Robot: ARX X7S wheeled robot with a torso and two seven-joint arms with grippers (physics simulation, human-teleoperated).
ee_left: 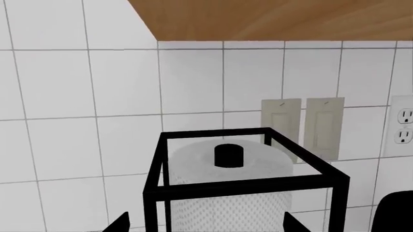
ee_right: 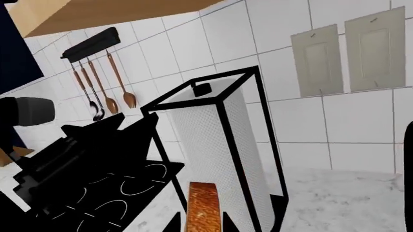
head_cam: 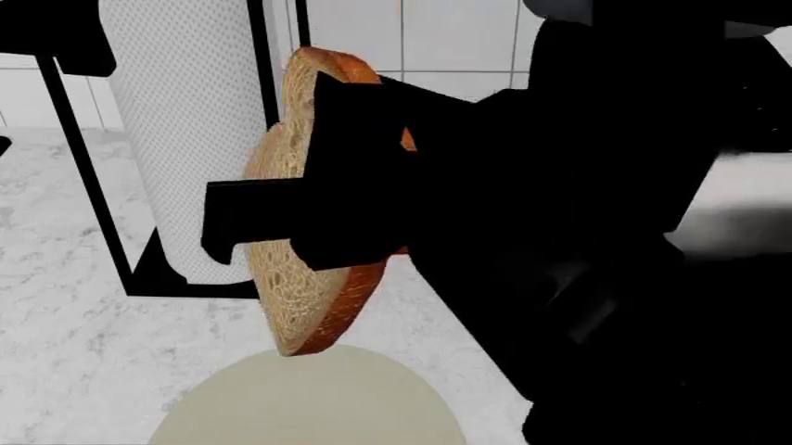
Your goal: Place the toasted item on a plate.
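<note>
Toast held over the plate, release still to come.

The right gripper (head_cam: pixel 297 218) is clamped on the tan, orange-crusted slice of toasted bread (head_cam: pixel 303 297), holding it on edge just above the round cream-beige plate (head_cam: pixel 310 403) on the marbled white tabletop (head_cam: pixel 74 343). The pick-up looks done; lowering and letting go remain. Behind stands the black-framed paper towel roll (head_cam: pixel 185 139). The left gripper's state cannot be told.

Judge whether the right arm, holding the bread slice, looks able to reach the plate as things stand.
Probably yes: the right gripper holds the bread slice just above the plate, and nothing shows between them.
</note>
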